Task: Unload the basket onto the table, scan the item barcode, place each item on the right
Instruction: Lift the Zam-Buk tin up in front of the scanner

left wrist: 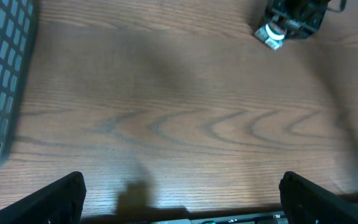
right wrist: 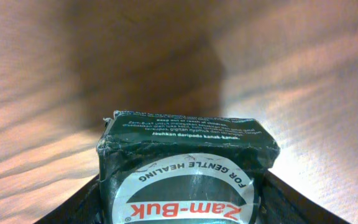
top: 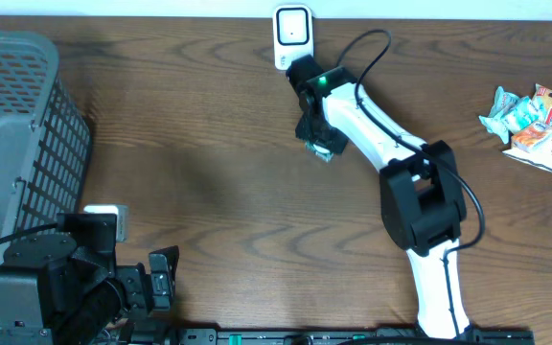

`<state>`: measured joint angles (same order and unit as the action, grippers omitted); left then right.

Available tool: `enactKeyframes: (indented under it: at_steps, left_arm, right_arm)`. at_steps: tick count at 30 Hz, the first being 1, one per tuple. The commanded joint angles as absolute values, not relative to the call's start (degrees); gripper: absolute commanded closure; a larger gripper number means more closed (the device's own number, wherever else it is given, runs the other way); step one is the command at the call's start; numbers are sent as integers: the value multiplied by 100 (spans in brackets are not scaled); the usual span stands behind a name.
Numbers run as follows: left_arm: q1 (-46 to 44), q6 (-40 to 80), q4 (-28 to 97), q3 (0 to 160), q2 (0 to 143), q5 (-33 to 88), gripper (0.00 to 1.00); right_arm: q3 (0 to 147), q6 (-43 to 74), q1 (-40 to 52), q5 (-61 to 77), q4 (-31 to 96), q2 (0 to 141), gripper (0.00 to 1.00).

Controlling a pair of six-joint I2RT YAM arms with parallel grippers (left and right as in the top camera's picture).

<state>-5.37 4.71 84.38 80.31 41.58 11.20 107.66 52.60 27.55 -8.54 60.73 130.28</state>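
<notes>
Across the whole room-side view lies the table (top: pixel 209 192), brown wood with long looping grain and a dull sheen. At its far edge stands the scanner (top: pixel 293 34), and I'll place everything else from that.

Well off to the left-arm side of the scanner sits the basket (top: pixel 17 125), grey plastic, its walls a grid of small square holes and its rim rounded at the corners.

The right arm (top: pixel 420 201) reaches from the near edge up towards the scanner, with smooth white links joined by a chunky black block and a thin black cable looping alongside. A small green light shows near its wrist.

The left arm (top: pixel 56 287) is a boxy, matte black mass at the near corner, about as far from the scanner as the table allows. The left gripper (left wrist: pixel 182 199) stands spread wide, one dark finger at each side of its wrist view, with bare wood between them.

Far to the right-arm side of the scanner lie crinkled foil packets (top: pixel 535 120), in teal, white and orange.

The scanner itself is a small white upright, rounded at the corners, with a pale window.

Just in front of it, apart from it, the right gripper (top: pixel 320 142) clasps the box (right wrist: pixel 185 174). It is dark green card with scuffed edges, fine white print and a white round label.
</notes>
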Motion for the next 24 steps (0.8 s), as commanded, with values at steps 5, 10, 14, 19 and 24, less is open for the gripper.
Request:
enactKeyframes:
  at_steps: [5, 10, 14, 19, 24]
  left_arm:
    - [-539, 502, 8440, 8047, 4169, 1066, 2]
    - [-539, 502, 8440, 8047, 4169, 1066, 2]
    - [-539, 502, 8440, 8047, 4169, 1066, 3]
    - [-539, 502, 8440, 8047, 4169, 1066, 2]
    - [-539, 502, 8440, 8047, 4169, 1066, 2]
  right_arm:
    - [10912, 4121, 2738, -1039, 5603, 12523, 42]
    - [10912, 4101, 2742, -1041, 5522, 12523, 42]
    - [10912, 3789, 2744, -1039, 5430, 12523, 40]
    - [10912, 3371, 2742, -1037, 5201, 12523, 41]
    - [10912, 3118, 2742, -1037, 4720, 12523, 41]
